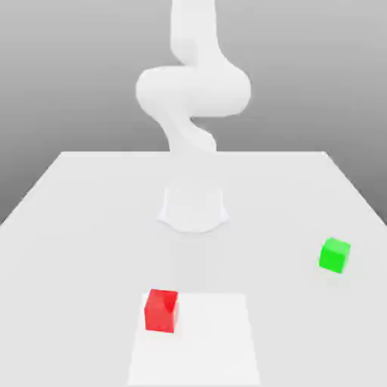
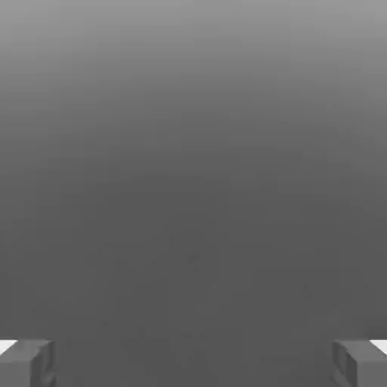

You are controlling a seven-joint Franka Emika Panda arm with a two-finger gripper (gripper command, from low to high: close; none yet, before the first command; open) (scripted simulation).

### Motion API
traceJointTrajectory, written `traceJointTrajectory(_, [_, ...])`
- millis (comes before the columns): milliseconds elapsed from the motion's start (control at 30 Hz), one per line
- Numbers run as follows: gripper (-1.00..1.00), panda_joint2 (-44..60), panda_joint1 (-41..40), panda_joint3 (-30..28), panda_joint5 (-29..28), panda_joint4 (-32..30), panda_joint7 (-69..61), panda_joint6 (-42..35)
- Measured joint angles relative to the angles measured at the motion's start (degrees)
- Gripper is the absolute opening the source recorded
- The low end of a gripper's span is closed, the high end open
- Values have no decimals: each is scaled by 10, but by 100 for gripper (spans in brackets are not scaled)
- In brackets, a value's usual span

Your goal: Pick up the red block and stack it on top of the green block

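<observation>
Blocks first: we see the red block (image 1: 161,310) sitting flat on the table (image 1: 75,219), near the front edge in the exterior view and a little toward that view's left. The green block (image 1: 334,255) rests well apart from it, out toward the exterior view's right and slightly farther back. Nothing touches either one, and nothing lies between them.

We see the arm (image 1: 193,91) rising behind the blocks, folded up above the table's middle. In the hand view our end effector (image 2: 193,363) has its two fingertips (image 2: 26,363) spread wide, one at each side of the picture, with nothing between them. We hold nothing yet, so we judge the task as not yet begun.

We expect the red block to handle as a small, rigid, light cube with flat, smooth faces. It should not deform or break under a squeeze, though smooth sides could slip if we pinch off-centre or catch only a corner. We would take it across two opposite vertical faces, about mid-height, with the fingers square to those faces. The green block looks about the same size, so we judge the landing area small, and the red one needs to come down centred and level.
</observation>
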Motion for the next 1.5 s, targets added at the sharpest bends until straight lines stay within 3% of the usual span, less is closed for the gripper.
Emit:
traceJointTrajectory(600, [0, 385, -38, -36, -1, -242, -9, 239])
traceJointTrajectory(833, [0, 530, -50, -20, 27, -240, -29, 358])
traceJointTrajectory(867, [-100, 545, -53, -16, 30, -237, -31, 371])
traceJointTrajectory(1100, [-100, 545, -54, -15, 28, -237, -30, 371])
traceJointTrajectory(1333, [-100, 420, -51, -18, 3, -256, -19, 264])
traceJointTrajectory(1500, [-100, 393, 27, 30, 9, -261, -112, 242])
